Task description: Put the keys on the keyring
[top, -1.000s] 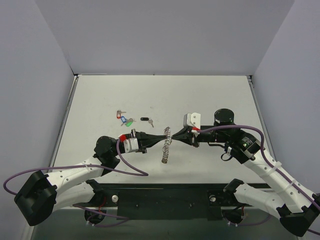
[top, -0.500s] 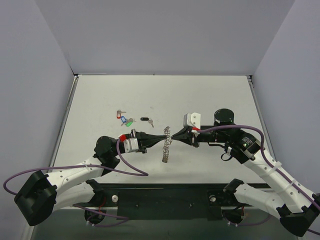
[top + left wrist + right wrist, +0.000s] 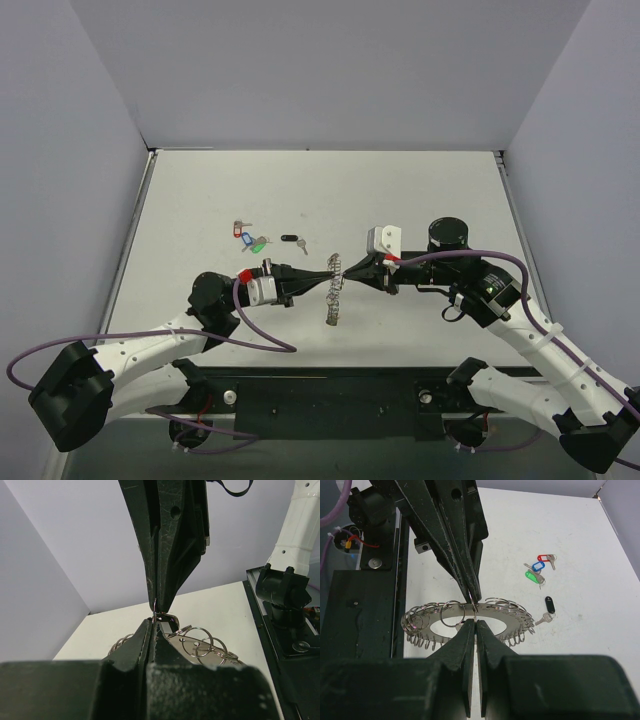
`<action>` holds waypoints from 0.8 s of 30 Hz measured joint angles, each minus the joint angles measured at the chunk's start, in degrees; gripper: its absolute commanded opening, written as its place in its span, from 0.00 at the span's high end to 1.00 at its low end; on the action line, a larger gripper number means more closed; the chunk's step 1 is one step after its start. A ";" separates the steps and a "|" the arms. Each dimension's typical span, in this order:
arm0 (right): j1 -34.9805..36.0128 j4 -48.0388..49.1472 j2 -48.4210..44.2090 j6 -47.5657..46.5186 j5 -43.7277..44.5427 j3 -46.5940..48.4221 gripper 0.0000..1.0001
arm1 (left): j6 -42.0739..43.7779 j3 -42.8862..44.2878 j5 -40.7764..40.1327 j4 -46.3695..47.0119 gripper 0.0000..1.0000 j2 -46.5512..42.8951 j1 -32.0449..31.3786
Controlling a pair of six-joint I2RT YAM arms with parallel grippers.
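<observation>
Right wrist view: we see left pincer [image 3: 473, 597] and right pincer [image 3: 475, 623] clamped shut on the keyring [image 3: 501, 621] between their tips.

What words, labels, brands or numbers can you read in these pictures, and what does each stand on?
None can be read. The coloured tags on the keys are too small to show any lettering; the keyring, left gripper, right gripper and table show no print.

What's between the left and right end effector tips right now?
Only the keyring: left end effector and right end effector pinch its rim from opposite sides. Clearest in right wrist view.
</observation>
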 measured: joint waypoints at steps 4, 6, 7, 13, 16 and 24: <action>0.00 0.00 0.00 0.00 0.02 0.00 1.00 | 0.00 0.00 0.20 0.00 1.00 0.00 0.00; 0.00 0.00 0.00 0.00 0.00 0.00 1.00 | 0.00 0.00 0.22 0.00 1.00 0.00 0.00; 0.00 0.00 0.00 0.00 0.00 0.00 1.00 | 0.00 0.00 0.22 0.00 1.00 0.00 0.00; 0.02 0.00 0.00 0.00 0.00 0.00 1.00 | -0.07 0.00 0.24 0.02 1.00 0.00 0.00; 0.04 0.00 0.04 -0.02 -0.02 0.00 1.00 | -0.26 0.00 0.24 0.02 1.00 0.07 0.00; 0.17 -0.07 0.33 -0.98 0.00 0.00 1.00 | -0.52 0.00 0.28 0.04 1.00 0.37 0.11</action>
